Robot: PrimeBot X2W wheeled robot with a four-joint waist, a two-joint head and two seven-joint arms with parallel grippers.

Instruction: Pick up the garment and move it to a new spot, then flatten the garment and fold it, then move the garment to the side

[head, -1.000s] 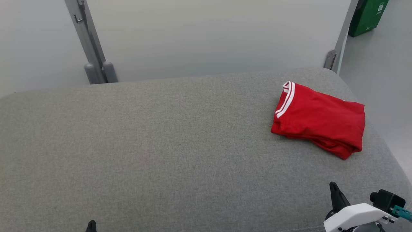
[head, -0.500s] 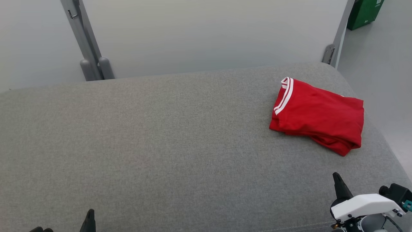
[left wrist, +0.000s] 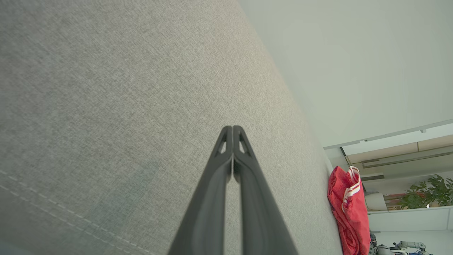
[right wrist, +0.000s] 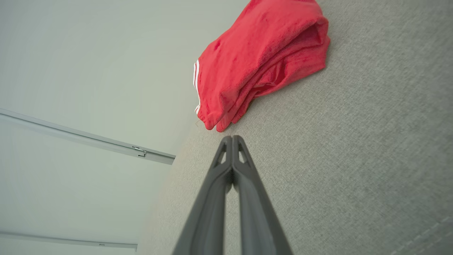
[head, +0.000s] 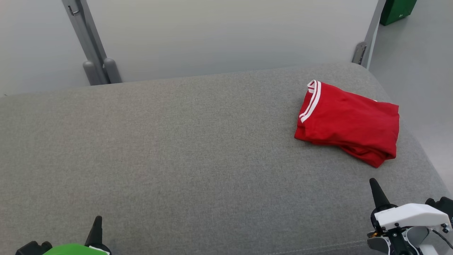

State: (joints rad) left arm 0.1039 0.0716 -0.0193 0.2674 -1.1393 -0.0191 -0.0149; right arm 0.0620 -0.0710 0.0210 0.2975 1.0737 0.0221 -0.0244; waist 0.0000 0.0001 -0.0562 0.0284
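Note:
A red garment (head: 348, 122) with a white-striped collar lies folded near the far right corner of the grey upholstered surface (head: 184, 148). It appears again as the garment (right wrist: 258, 60) ahead of my right fingers and as the garment (left wrist: 348, 207) far off in the left wrist view. My right gripper (head: 373, 184) points up at the lower right, shut and empty, a short way in front of the garment. At the lower left my left gripper (head: 97, 221) is shut and empty too, far from the cloth. Both wrist views show the right gripper (right wrist: 232, 139) and left gripper (left wrist: 232, 128) with fingertips pressed together.
A pale partition wall with grey metal posts (head: 88, 46) stands behind the surface. A green bin (head: 396, 9) sits on the floor at the far right. The surface's right edge drops to the floor just beyond the garment. A stitched seam (left wrist: 70, 221) runs along the near edge.
The head camera has tilted, shifting the whole scene up in the picture. Both grippers have risen further into the picture; the garment has not moved on the surface.

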